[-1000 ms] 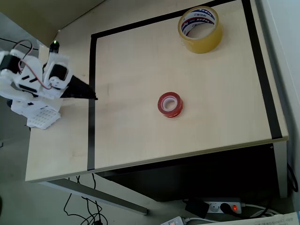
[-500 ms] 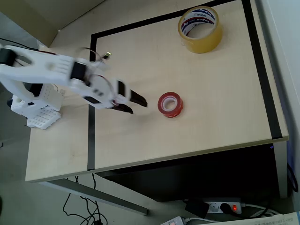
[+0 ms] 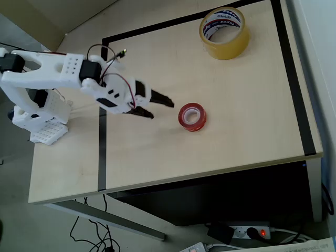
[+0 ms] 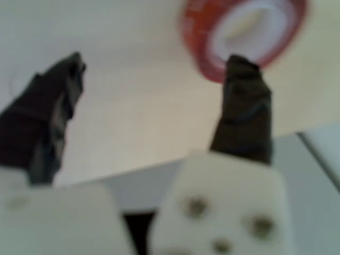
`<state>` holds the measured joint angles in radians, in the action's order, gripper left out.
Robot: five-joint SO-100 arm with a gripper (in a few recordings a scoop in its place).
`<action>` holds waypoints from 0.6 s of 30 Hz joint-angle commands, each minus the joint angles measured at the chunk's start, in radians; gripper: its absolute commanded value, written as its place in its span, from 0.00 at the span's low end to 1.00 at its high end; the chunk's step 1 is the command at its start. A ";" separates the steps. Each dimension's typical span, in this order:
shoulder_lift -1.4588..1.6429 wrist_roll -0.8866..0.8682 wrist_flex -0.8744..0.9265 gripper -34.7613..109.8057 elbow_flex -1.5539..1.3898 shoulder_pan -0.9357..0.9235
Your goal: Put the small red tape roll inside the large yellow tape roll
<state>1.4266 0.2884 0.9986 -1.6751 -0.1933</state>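
- Reached further across the desk (image 3: 247, 131) than half a second before, and much further than one second before, when folded back at the left edge in the overhead view.
- Brought the end effector (image 3: 162, 108) near the small red tape roll (image 3: 191, 116), just to its left in the overhead view, not touching as far as could be judged.
- Held the two dark fingers (image 4: 241, 109) spread apart, with nothing between them; in the blurred wrist view, seen one finger in front of the lower edge of the red roll and the other well off to the left.
- Left the small red tape roll lying flat near the middle of the desk, at about the same place as in both earlier pictures, so not yet moved.
- Left the large yellow tape roll (image 3: 224, 32) flat too, near the far edge of the desk, well apart from the red roll and unchanged.
- Judged from this: approach nearly finished, grasp not begun, carrying and dropping into the yellow ring all still to do.
- Possibly needed a small shift to the right of the wrist view before closing, because the roll sat off-centre between the fingers.
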 commanded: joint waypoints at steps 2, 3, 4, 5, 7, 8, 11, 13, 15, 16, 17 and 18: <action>-0.080 0.023 0.021 0.43 0.235 -0.031; -0.121 0.023 0.021 0.43 0.272 -0.032; -0.163 0.023 0.021 0.43 0.305 -0.035; -0.202 0.023 0.023 0.43 0.339 -0.037; -0.298 0.023 0.052 0.43 0.431 -0.040; -0.348 0.023 0.074 0.43 0.485 -0.041; -0.503 0.025 0.117 0.43 0.623 -0.041; -0.595 0.025 0.150 0.37 0.710 -0.041; -0.704 0.020 0.239 0.26 0.854 -0.038; -0.765 0.017 0.314 0.24 0.963 -0.035; -0.838 0.017 0.405 0.24 1.095 -0.029; -0.920 0.021 0.517 0.24 1.269 -0.023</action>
<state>0.7194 0.2899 1.3085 -0.8161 -0.2102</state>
